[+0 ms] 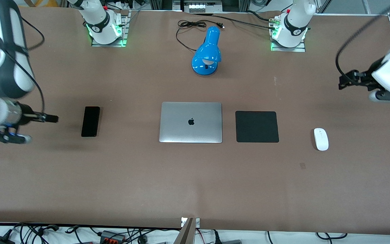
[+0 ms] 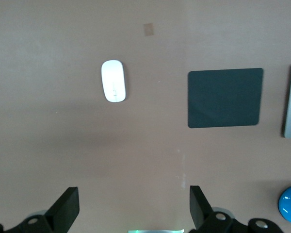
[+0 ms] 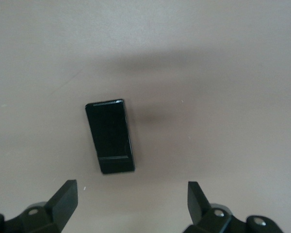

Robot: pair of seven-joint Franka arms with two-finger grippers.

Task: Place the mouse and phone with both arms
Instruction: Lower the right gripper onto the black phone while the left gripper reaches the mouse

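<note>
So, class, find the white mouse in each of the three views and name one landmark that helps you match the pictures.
Front view: the mouse lies on the table toward the left arm's end, beside the black pad.
Left wrist view: the mouse shows ahead of the open left gripper, apart from it.
Right wrist view: not in it; only the phone shows.
Shared landmark: the black pad, in the front and left wrist views.

A slim black glossy phone [image 1: 90, 121], closed silver laptop [image 1: 191, 122], matte black square pad [image 1: 257, 126] and white oval mouse [image 1: 321, 139] are lying mid-table, well inside every edge.
</note>
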